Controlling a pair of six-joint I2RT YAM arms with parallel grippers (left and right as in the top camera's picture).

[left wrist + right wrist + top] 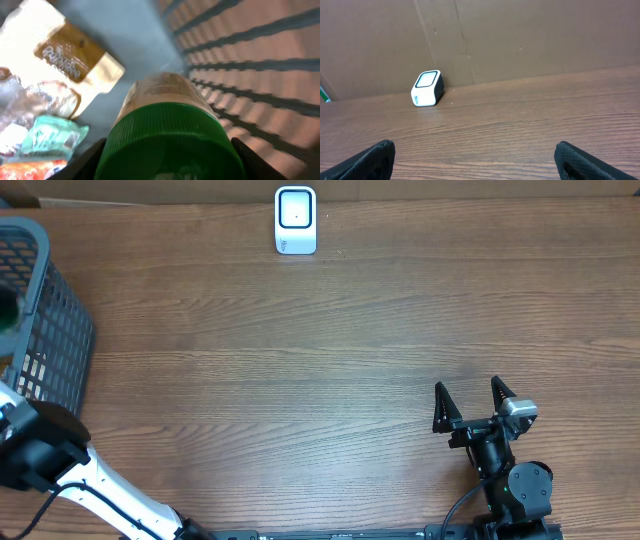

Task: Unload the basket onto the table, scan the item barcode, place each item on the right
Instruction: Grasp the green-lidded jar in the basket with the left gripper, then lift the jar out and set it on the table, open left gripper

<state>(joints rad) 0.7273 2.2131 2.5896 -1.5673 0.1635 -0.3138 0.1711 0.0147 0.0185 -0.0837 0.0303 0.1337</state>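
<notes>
The item is a bottle with a wide green cap [167, 137] and a pale body, held over the grey mesh basket [45, 310]. My left gripper [167, 162] is raised over that basket, and its dark fingers [87, 160] press against both sides of the cap, so it is shut on the bottle. The white barcode scanner [296, 220] stands at the table's far edge, also in the right wrist view as the scanner [427, 88]. My right gripper [470, 405] rests open near the front right, with nothing between its fingers [375, 157].
Other goods lie on the basket floor: a white packet with a brown label [70, 55], a teal packet [50, 137] and clear wrapped items [30, 100]. The basket's slatted wall [250, 75] is close on the right. A cardboard wall [520, 35] backs the table.
</notes>
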